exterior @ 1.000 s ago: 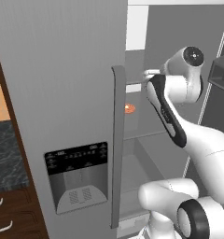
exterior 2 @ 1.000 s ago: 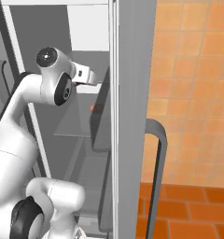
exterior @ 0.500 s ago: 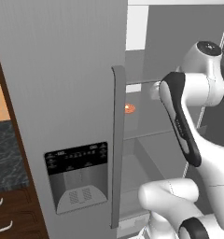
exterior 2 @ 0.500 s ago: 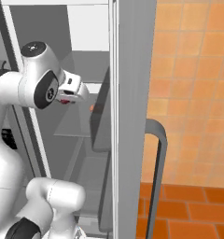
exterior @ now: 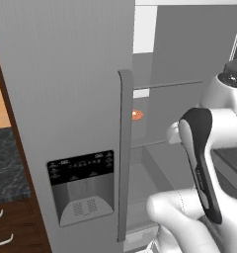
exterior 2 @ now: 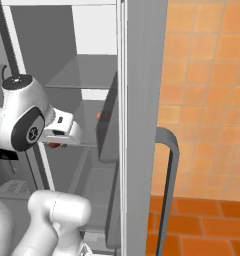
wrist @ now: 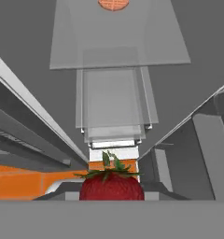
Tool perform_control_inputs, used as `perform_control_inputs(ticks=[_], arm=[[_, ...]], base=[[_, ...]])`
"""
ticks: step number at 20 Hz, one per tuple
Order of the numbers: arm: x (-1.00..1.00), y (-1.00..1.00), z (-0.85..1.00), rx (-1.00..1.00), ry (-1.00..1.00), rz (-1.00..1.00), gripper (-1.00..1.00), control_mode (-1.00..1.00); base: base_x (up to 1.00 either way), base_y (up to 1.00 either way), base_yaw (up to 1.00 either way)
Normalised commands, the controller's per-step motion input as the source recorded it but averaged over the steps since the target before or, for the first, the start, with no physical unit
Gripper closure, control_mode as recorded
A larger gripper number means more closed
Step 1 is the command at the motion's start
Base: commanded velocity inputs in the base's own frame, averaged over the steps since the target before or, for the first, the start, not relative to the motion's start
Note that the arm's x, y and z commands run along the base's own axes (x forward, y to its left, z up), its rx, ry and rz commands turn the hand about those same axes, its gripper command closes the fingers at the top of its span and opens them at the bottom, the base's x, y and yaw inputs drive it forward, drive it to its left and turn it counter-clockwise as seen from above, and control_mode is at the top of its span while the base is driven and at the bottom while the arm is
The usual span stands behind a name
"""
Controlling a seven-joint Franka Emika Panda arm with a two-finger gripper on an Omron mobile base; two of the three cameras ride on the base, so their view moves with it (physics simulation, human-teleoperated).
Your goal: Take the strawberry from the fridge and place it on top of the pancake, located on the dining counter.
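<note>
Ahead of the pincer stands the fridge (exterior: 66, 99), its closed door with the dispenser panel off to the pincer's left and the open compartment with glass shelves straight in front. On a shelf farther in than the pincer sits an orange-red round item (exterior: 137, 114), which is not the fruit wanted. The gripper (exterior 2: 62, 140) is clenched around the strawberry (wrist: 112, 186), which sits right at the fingertips in the hand view, green cap toward the shelves; from the right base view a bit of red peeks out under the hand.

Fetching is done, I judge, and the carry-out is in hand. Next the arm needs to clear the fridge opening without knocking the door edge beside it, then the base must drive to the dining counter and its pancake.

Compared with a second ago, the arm has drawn back from the shelves toward the base, wrist lowered, berry coming with it.
</note>
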Motion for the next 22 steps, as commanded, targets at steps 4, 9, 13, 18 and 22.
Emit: perform_control_inputs(ticks=[4, 9, 13, 18, 22], arm=[[-0.30, 0.05, -0.57, -0.03, 0.08, 0.00, 1.00, -1.00], [-0.06, -0.01, -0.46, 0.00, 0.00, 0.00, 1.00, -1.00], [0.00, 0.00, -0.11, 0.00, 0.00, 0.00, 1.00, -1.00], [0.00, 0.00, 0.00, 0.00, 0.00, 0.00, 1.00, -1.00], [-0.04, 0.01, 0.00, 0.00, 0.00, 0.00, 1.00, 1.00]], base=[[0.00, 0.00, 0.00], [0.00, 0.00, 0.00], [0.00, 0.00, 0.00], [0.00, 0.00, 0.00], [-0.11, 0.04, 0.00]])
